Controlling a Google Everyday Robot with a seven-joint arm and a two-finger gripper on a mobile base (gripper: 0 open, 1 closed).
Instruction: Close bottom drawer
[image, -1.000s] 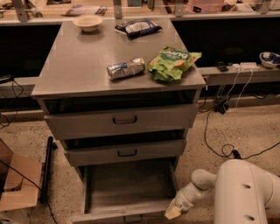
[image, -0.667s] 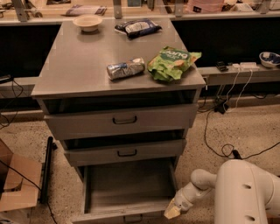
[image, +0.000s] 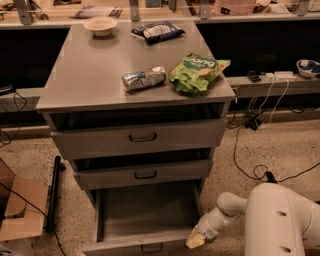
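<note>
One second brings little change: the gripper (image: 196, 241), its grip impossible to tell, stays at the front corner of the open bottom drawer (image: 145, 215); closing has barely begun.

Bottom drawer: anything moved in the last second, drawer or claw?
Both moved slightly. The bottom drawer is pulled out slightly less than before, and the claw has moved slightly toward the cabinet, still by the drawer's front right corner.
</note>
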